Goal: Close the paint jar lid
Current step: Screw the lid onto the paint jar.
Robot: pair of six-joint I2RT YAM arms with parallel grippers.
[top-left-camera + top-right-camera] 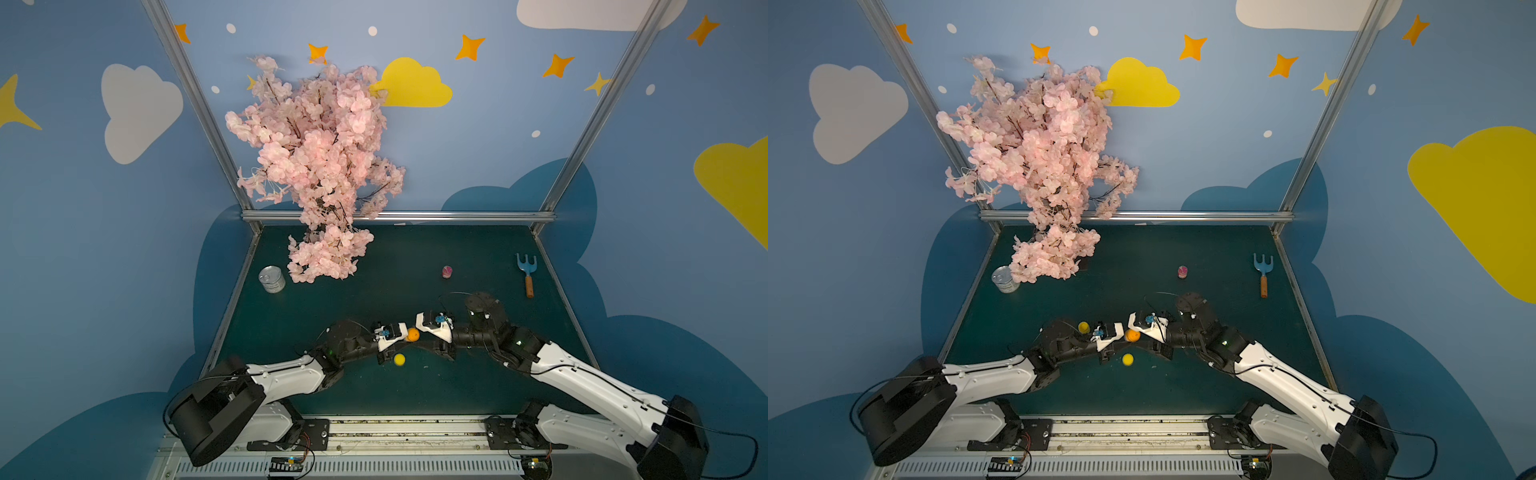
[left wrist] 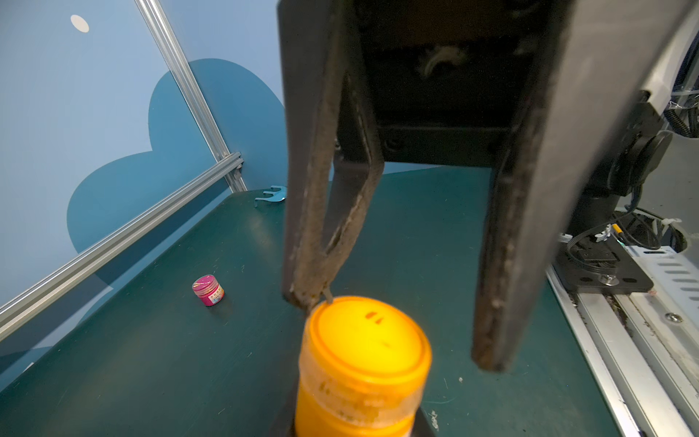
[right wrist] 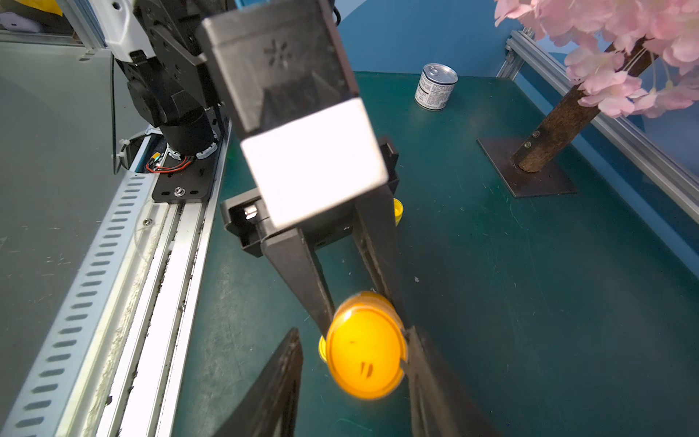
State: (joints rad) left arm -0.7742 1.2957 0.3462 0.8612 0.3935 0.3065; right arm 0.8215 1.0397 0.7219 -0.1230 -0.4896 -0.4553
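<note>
The orange paint jar (image 1: 412, 334) (image 1: 1133, 335) hangs above the green table between both grippers. My left gripper (image 2: 353, 427) is shut on the jar body (image 2: 355, 401), with only its jaw tips showing. The orange lid (image 2: 368, 336) (image 3: 365, 359) sits on the jar's mouth; whether it is screwed tight I cannot tell. My right gripper (image 3: 353, 335) (image 2: 397, 331) straddles the lid end-on and is open. One of its fingers (image 3: 412, 348) touches the lid's rim, while the other finger (image 3: 291, 352) stands apart from it.
A small yellow jar (image 1: 400, 359) lies on the table just below the grippers, and another (image 1: 1084, 327) shows beside the left wrist. A pink jar (image 1: 447, 272), a blue hand rake (image 1: 527, 274), a tin can (image 1: 272, 279) and a blossom tree (image 1: 316, 166) stand farther back.
</note>
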